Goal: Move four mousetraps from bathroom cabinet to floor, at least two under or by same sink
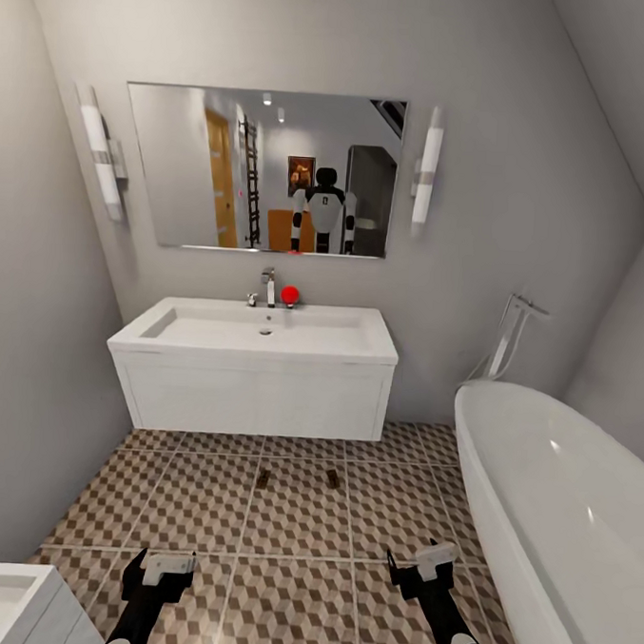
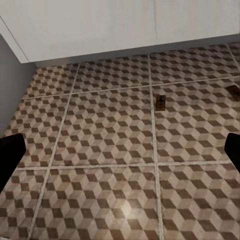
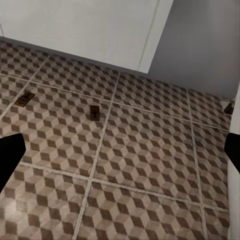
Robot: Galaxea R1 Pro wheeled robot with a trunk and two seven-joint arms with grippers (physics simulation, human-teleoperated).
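While I face the wide white rectangular sink (image 1: 255,332) on its wall-hung vanity, my left gripper (image 1: 159,572) hangs low over the cube-patterned brown, beige and white tiled bathroom floor (image 1: 196,505), its dark fingers (image 2: 10,155) spread wide with nothing between them. Ahead of it, on the tiles just in front of the vanity, lies the left small flat brown wooden mousetrap (image 1: 264,477), a thin rectangular board with dark markings, lying flat near a pale grout line; in my left wrist view it shows as a small dark-brown slab (image 2: 161,101). Just to its right, apart from it, lies the right brown wooden mousetrap (image 1: 332,477), similar in size and colour; I cannot make out wire or any red mark on either. Both rest on the same tiled surface, close before the sink. Further right, my right gripper (image 1: 421,566) hovers over the floor, fingers (image 3: 9,157) likewise parted and empty. Beside it curves the big white oval bathtub (image 1: 558,508).
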